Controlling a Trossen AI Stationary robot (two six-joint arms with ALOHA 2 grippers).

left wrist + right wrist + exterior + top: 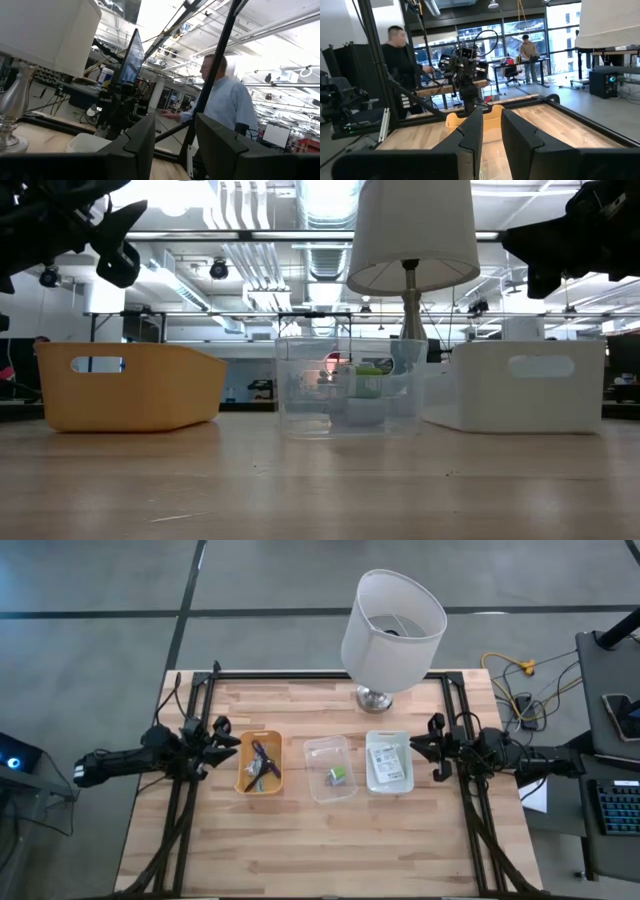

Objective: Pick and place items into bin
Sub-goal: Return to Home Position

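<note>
Items (262, 770) all in bins, lined up across the counter (300, 850): purple-black stick (261, 754) in the yellow bin (242, 765), green-and-white block (338, 776) in the clear bin (330, 740), white printed card (388, 762) in the white bin (369, 768). Raised at opposite counter edges, left gripper (228, 736) and right gripper (432, 748), both released and holding nothing. Probably so because sorting looks complete, with only the homing step left. Lamp (392, 625) at the back, clear of both arms.
</note>
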